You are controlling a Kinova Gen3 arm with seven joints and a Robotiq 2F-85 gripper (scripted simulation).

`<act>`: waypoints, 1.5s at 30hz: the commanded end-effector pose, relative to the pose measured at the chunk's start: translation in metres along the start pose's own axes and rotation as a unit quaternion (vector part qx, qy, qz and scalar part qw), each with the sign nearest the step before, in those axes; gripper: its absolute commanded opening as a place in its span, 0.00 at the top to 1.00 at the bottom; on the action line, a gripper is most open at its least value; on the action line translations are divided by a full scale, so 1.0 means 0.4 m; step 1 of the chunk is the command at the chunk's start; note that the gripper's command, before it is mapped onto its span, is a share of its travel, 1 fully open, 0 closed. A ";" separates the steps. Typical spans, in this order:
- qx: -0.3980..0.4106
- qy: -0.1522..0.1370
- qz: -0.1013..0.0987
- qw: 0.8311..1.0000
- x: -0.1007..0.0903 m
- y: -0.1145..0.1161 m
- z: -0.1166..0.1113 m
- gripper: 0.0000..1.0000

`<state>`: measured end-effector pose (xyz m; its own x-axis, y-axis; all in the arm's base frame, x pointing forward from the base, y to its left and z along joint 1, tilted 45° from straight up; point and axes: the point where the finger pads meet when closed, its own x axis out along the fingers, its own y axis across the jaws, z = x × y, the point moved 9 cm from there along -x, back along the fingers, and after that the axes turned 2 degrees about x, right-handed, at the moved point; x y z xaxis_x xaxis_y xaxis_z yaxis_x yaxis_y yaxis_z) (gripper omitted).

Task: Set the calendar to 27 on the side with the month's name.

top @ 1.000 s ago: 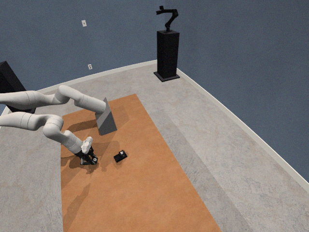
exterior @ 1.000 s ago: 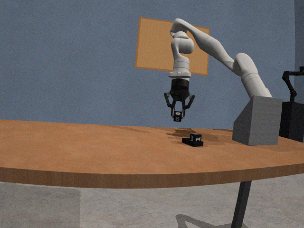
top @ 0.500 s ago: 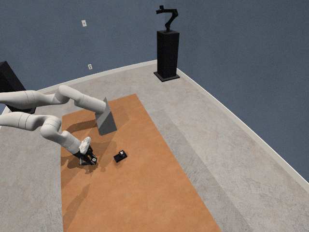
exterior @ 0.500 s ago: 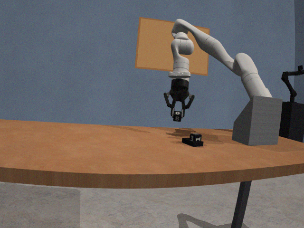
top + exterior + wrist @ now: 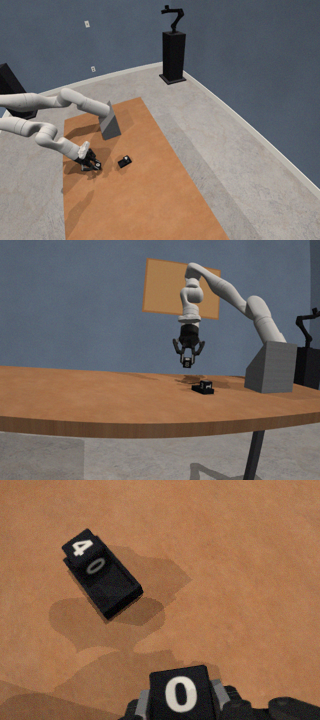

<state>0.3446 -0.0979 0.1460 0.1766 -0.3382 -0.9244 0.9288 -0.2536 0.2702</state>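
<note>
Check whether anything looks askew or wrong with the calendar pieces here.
Nothing looks damaged or spilled. The tray sits flat with one cube at one end; the other cube is merely held in the gripper.

The arm's wrist (image 5: 84, 150) (image 5: 189, 318) has swung slightly leftward in the top view, slanting the gripper (image 5: 97, 165) (image 5: 187, 361) (image 5: 182, 700) more.
</note>
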 end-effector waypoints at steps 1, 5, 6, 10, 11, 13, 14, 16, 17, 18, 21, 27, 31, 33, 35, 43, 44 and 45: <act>0.008 0.009 0.002 1.000 -0.005 0.005 0.021 0.72; 0.008 0.027 0.004 1.000 -0.008 0.005 0.031 0.72; 0.008 0.030 0.005 1.000 -0.008 0.005 0.032 0.72; 0.007 0.037 0.006 0.999 -0.010 0.005 0.036 0.72; 0.007 0.037 0.006 0.999 -0.010 0.005 0.036 0.72; 0.007 0.037 0.006 0.999 -0.010 0.005 0.036 0.72; 0.007 0.037 0.006 0.999 -0.010 0.005 0.036 0.72; 0.007 0.037 0.006 0.999 -0.010 0.005 0.036 0.72; 0.007 0.038 0.006 0.999 -0.010 0.005 0.036 0.72; 0.007 0.038 0.006 0.999 -0.010 0.005 0.036 0.72; 0.007 0.039 0.005 0.999 -0.009 0.005 0.037 0.72; 0.006 0.050 0.000 0.999 -0.006 0.001 0.042 0.72; 0.005 0.063 -0.006 0.998 -0.003 -0.002 0.048 0.72; 0.005 0.063 -0.006 0.998 -0.003 -0.002 0.048 0.72; 0.005 0.072 -0.008 0.997 -0.001 -0.004 0.052 0.72; 0.004 0.111 -0.013 0.994 0.004 -0.006 0.069 0.72; 0.004 0.116 -0.013 0.993 0.004 -0.006 0.071 0.72; 0.004 0.121 -0.012 0.993 0.005 -0.005 0.074 0.72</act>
<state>0.3356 -0.1145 0.1506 0.2306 -0.1140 -0.9663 0.9374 -0.2403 0.2520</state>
